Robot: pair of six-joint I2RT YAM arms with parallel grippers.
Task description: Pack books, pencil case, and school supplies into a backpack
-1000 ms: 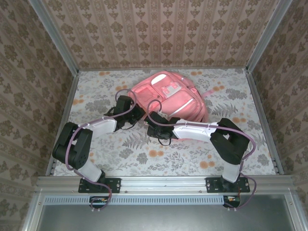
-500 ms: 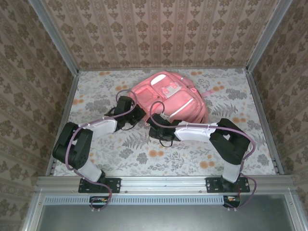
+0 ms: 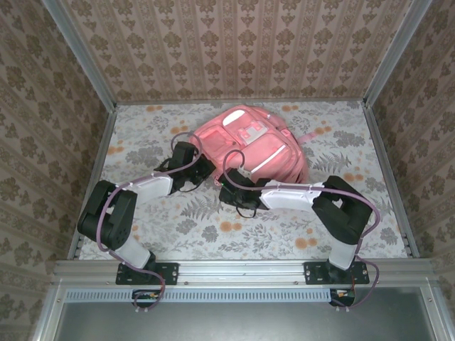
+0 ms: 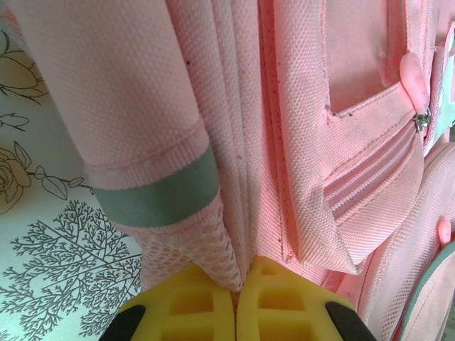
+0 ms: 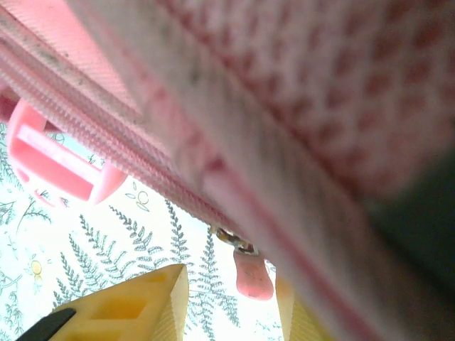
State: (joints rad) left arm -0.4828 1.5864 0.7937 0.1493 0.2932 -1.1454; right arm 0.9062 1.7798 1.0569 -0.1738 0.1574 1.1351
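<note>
The floral bench point(image 3: 142, 128) carries the pink backpack point(image 3: 249, 142), which lies flat toward the far middle with its front pockets facing up. Both arms reach in to its near edge.

The step in hand looks like getting the bag open, before anything can be packed. The left pincer point(image 4: 238, 284) is at the bag's near-left corner. Its yellow fingers point(image 4: 185, 305) are pressed together with a fold of fabric pinched between them, right where the mesh side pocket point(image 4: 192, 245) meets the seam. To my eye it is anchoring the bag.

The right pincer point(image 5: 231, 284) sits just to the right of it, under the near edge. Its fingers stand apart with the small pink zipper pull point(image 5: 253, 275) hanging between them, not yet squeezed.

The next move, as I judge it, is to close on that tab and draw it along the zipper track while the left side holds firm. The tab is small and dangles loose, so it could slip out as the fingers close.

A pink plastic buckle point(image 5: 57, 163) hangs near the track on the left and may snag the pincer on its way past.
</note>
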